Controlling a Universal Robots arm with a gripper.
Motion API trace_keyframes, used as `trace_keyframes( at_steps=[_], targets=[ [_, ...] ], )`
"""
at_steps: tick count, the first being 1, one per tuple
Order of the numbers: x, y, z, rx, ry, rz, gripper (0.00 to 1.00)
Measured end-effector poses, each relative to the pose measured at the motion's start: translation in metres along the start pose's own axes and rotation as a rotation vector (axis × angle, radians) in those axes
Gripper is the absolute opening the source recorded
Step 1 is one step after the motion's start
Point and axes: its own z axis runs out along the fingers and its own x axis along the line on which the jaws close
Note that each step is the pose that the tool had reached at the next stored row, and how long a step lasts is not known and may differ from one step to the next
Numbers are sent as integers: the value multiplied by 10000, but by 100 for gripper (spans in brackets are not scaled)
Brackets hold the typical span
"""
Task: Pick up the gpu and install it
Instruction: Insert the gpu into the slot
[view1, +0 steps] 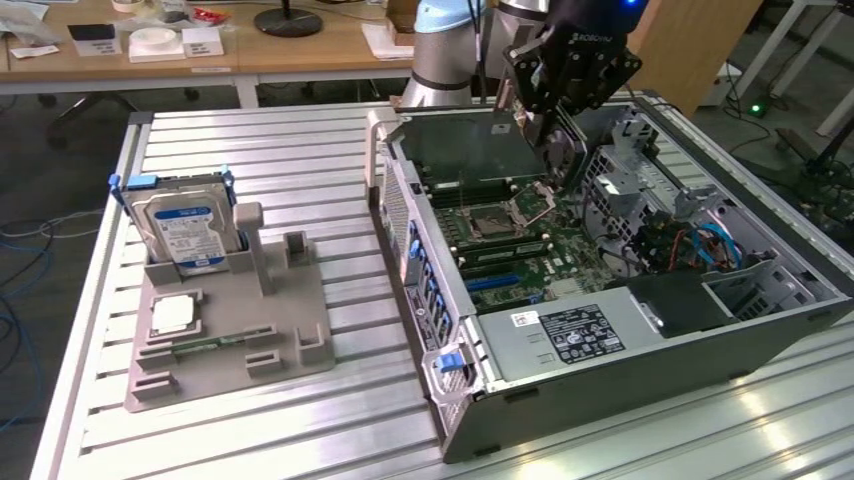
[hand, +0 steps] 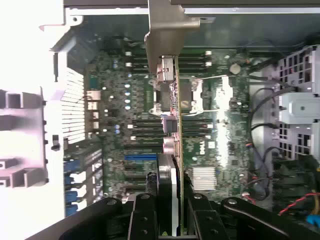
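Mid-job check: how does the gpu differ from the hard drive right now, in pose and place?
The gpu is clamped in the hand above the open computer case; the hard drive stands in the gray holder on the table, away from the hand. The gpu is a thin card with a metal bracket; the hard drive is boxy with a blue-white label. Both stand on edge.

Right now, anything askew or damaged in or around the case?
Nothing stands out. The gpu sits edge-on and straight between the fingers over the motherboard. The hard drive stands upright in its holder beside the case. No visible spills or damage.
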Motion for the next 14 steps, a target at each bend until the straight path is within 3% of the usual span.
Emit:
trace_keyframes(
  at_steps=[14],
  targets=[
    [16, 0, 0, 1, 0, -13, 28]
  ],
)
